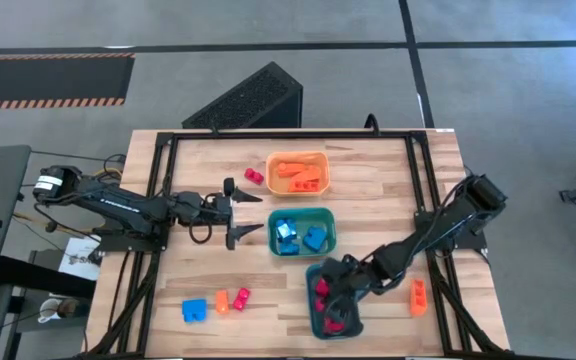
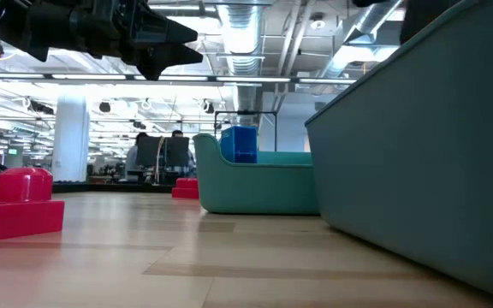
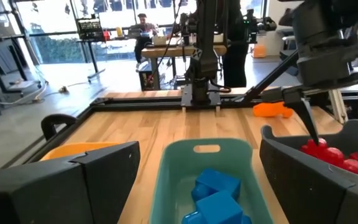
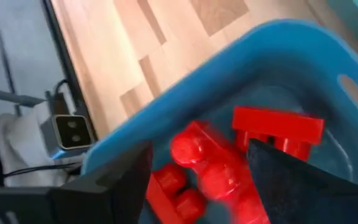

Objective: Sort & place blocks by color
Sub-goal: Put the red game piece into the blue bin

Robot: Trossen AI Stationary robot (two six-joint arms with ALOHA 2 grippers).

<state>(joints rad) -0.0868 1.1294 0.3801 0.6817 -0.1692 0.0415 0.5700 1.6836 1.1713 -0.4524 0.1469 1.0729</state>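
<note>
Red blocks (image 4: pixel 213 171) between right end effector (image 4: pixel 197 180) fingers.

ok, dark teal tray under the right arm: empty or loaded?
Loaded. The dark teal tray holds several red blocks, seen past the right gripper, which hangs over them with fingers apart.

Grey floor (image 1: pixel 268 25) with dark seams surrounds the wooden table (image 1: pixel 368 170); a striped mat (image 1: pixel 48 80) lies nearby; ceiling ducts (image 2: pixel 246 34) hang overhead; desks (image 3: pixel 160 53) (a person (image 3: pixel 143 28) seated) face bright windows (image 3: pixel 48 22).
</note>
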